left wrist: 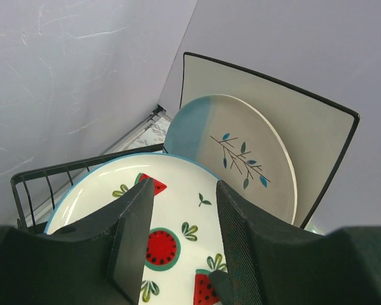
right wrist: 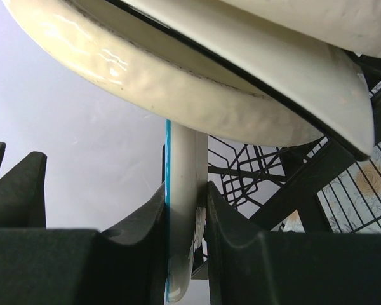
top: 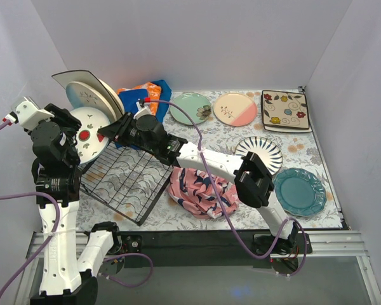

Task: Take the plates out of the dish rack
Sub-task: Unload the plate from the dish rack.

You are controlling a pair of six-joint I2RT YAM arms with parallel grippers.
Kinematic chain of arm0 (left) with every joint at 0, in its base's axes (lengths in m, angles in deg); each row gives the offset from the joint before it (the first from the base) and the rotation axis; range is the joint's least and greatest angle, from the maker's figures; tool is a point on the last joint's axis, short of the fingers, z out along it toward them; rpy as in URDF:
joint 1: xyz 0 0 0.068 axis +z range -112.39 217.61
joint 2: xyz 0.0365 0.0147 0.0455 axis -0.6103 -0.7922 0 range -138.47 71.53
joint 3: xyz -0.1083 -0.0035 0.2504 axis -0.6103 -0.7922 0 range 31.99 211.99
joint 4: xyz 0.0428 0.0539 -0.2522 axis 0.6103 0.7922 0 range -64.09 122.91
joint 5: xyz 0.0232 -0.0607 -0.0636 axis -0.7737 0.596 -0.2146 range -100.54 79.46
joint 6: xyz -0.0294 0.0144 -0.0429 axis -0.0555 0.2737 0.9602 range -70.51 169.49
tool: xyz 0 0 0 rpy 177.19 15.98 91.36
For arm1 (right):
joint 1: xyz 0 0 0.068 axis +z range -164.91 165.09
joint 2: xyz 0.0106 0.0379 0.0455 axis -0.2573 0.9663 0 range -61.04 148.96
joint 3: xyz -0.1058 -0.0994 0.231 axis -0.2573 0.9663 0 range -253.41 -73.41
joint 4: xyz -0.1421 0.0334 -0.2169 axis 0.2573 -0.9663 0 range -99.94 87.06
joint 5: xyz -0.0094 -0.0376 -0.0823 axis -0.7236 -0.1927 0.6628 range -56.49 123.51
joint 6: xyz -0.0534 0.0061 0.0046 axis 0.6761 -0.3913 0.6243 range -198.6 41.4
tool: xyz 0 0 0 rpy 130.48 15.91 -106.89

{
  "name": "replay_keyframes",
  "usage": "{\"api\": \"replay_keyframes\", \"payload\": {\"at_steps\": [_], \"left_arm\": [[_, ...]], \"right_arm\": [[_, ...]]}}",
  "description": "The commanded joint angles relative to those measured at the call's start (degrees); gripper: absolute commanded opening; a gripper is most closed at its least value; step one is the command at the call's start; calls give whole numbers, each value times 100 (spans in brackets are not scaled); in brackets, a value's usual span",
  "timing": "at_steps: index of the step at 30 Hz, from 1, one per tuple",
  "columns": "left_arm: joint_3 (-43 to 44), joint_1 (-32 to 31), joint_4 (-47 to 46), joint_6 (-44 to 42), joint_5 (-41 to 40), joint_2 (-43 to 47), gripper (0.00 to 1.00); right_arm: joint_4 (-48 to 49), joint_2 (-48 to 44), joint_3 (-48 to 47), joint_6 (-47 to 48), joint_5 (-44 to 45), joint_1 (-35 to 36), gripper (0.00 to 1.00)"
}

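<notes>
Right gripper (top: 108, 133), top external view: it reaches across the table to the right edge of the watermelon plate (top: 89, 138), which stands upright at the left end of the dish rack (top: 127, 181). The left gripper (top: 77, 136) sits just beside the same plate on its other side. Behind it in the rack stand a cream-and-blue plate (top: 89, 98) and a cream square plate (top: 76, 79). Blue-orange cloths (top: 146, 92) lie just behind the rack, and a pink patterned cloth (top: 200, 190) lies just beside its right corner, under the right arm. Flat on the floral table cover (top: 222, 136), apart from the rack, lie a mint green plate (top: 190, 108), cream-and-pink plate (top: 235, 109), flowered square plate (top: 286, 111), striped plate (top: 259, 151) and teal plate (top: 298, 190). Plain pale walls (top: 197, 38) enclose three sides. Left wrist view: the left gripper (left wrist: 185, 190) holds its fingers apart over the watermelon plate (left wrist: 171, 244), gripping nothing; contact cannot be told. The cream-and-blue plate (left wrist: 241, 152) and cream square plate (left wrist: 305, 127) rise behind, beside the rack's wire side (left wrist: 51, 178). Right wrist view: only here is the grip plain. The right gripper (right wrist: 184, 190) is clamped on the blue-edged rim of the watermelon plate (right wrist: 181, 159), with the cream plates overhead and rack wires (right wrist: 273, 165) beyond.
</notes>
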Motion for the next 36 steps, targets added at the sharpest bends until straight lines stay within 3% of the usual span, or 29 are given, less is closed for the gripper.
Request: {"api": "replay_keyframes", "payload": {"at_steps": [1,27,36], "left_arm": [[148,23,-51,-139,-61,23,43],[-150,32,-174,-192,-298,-65,43],[-151,23,-244,-121,-677,-372,45]], "right_arm": [[600,-482,348,-315,-183,-141,1],[961,-385,-240,-552,2,-114,1],[987,-262,-276,-165,20,-97,1]]}}
